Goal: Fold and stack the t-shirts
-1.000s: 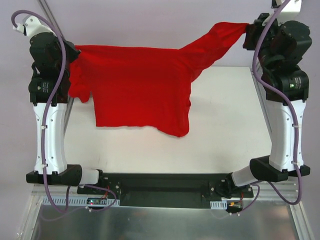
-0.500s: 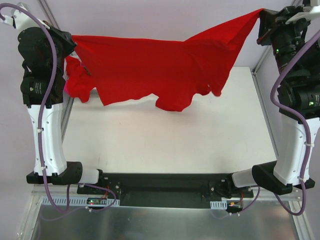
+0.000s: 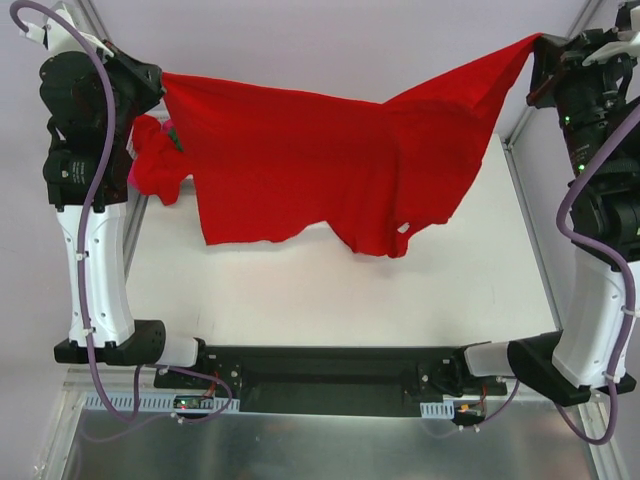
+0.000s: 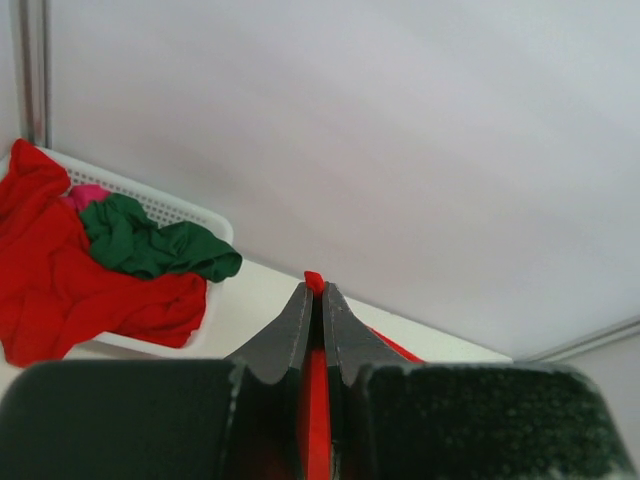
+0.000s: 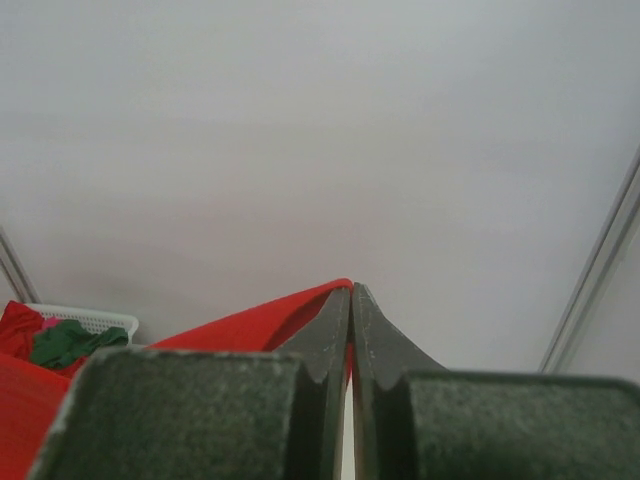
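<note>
A large red t-shirt (image 3: 300, 160) hangs stretched in the air between both arms, above the white table (image 3: 330, 290). My left gripper (image 3: 158, 82) is shut on its left top corner; red cloth (image 4: 316, 400) shows pinched between the jaws of the left gripper (image 4: 314, 290). My right gripper (image 3: 538, 48) is shut on the right top corner, where the red cloth (image 5: 250, 325) runs leftward from the right gripper (image 5: 351, 292). More t-shirts lie in the white basket (image 4: 180, 208): crumpled red ones (image 4: 60, 280) and a dark green one (image 4: 150, 245).
The basket's red heap (image 3: 155, 170) sits behind the left arm at the table's left edge. A metal frame post (image 3: 520, 120) rises at the right rear. The arm bases and a black rail (image 3: 320, 365) line the near edge.
Both arms have lifted and spread further apart, pulling the shirt wider. Its lower hem has swung and now hangs more toward the right.
</note>
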Action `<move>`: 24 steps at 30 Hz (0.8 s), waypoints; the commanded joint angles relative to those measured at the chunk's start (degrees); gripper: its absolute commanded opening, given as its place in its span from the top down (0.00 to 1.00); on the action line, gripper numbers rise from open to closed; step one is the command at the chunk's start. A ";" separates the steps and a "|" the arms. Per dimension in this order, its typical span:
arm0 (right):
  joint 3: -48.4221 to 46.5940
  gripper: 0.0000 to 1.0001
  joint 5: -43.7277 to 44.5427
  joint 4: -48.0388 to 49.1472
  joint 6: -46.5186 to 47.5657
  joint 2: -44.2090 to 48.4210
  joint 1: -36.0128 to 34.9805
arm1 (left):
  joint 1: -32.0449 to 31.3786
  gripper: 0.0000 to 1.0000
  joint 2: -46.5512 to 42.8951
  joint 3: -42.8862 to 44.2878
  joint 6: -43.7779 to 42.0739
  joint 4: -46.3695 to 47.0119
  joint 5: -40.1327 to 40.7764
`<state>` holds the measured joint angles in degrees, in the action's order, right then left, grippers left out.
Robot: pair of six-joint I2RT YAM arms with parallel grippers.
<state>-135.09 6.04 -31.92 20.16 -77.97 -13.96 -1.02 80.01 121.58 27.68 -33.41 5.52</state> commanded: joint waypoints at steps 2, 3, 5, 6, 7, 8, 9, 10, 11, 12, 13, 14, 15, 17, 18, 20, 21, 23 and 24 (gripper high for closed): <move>-2.54 0.99 -2.53 0.46 -0.30 4.31 0.25 | 0.66 1.00 -4.14 1.82 -0.08 0.89 -5.34; -2.98 0.99 -2.79 0.28 -0.13 4.93 0.33 | 0.75 1.00 -4.85 2.08 -0.08 0.54 -6.74; -4.65 0.99 -3.76 0.02 0.23 6.16 0.24 | 0.66 1.00 -6.96 2.61 0.09 0.45 -7.45; -5.01 0.99 -3.50 0.02 0.49 6.34 0.24 | 0.66 1.00 -7.41 3.74 0.09 0.45 -7.97; -5.36 0.99 -2.10 -0.07 0.67 6.34 0.24 | 0.66 1.00 -7.84 4.27 0.53 0.45 -8.24; -5.62 0.99 -1.39 -0.33 1.28 6.26 0.24 | 0.66 1.00 -8.46 5.06 0.62 0.45 -8.42; -6.06 0.99 -1.04 -1.03 1.20 5.91 0.24 | 0.66 1.00 -8.81 6.20 1.05 0.36 -8.68; -6.07 0.99 -0.86 -1.21 1.46 5.82 0.33 | 0.66 1.00 -9.25 6.56 1.15 0.45 -8.51; -6.07 0.99 -0.60 -1.13 1.46 5.90 0.25 | 0.66 1.00 -10.21 6.91 1.15 0.45 -8.07; -6.24 0.99 -0.25 -0.34 1.89 5.82 0.16 | 0.66 1.00 -10.74 6.83 0.97 0.45 -7.28; -6.59 0.99 0.98 0.19 2.33 5.73 0.16 | 0.66 1.00 -11.36 6.65 0.88 0.45 -5.80; -7.03 0.99 1.42 0.89 2.60 5.55 0.24 | 0.66 1.00 -12.41 6.39 0.71 0.54 -4.65; -7.55 0.99 1.51 1.77 3.56 5.29 0.24 | 0.66 1.00 -12.85 5.78 0.45 0.45 -3.94; -9.84 0.99 1.43 1.78 3.04 4.32 0.24 | 0.66 1.00 -14.35 4.81 0.79 0.27 -3.41; -10.28 0.99 1.51 1.25 2.78 4.32 0.16 | 0.66 1.00 -14.96 3.76 1.49 0.10 -3.41; -9.23 0.99 2.13 0.46 2.42 5.72 0.24 | 0.66 1.00 -16.98 2.79 2.11 -0.34 -2.89; -8.62 0.99 2.39 -0.76 2.60 6.42 0.16 | 0.66 1.00 -17.69 1.83 2.20 -0.43 -2.53; -6.52 0.99 3.18 -1.73 4.00 8.70 0.24 | 0.66 1.00 -19.45 1.38 1.76 -0.60 -1.92; -5.90 0.99 3.36 -2.26 4.70 9.67 0.24 | 0.66 1.00 -19.89 1.73 1.59 -0.78 -1.74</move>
<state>-142.34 6.09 -34.57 22.04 -71.75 -13.96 -1.02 61.36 123.87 28.99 -35.16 0.73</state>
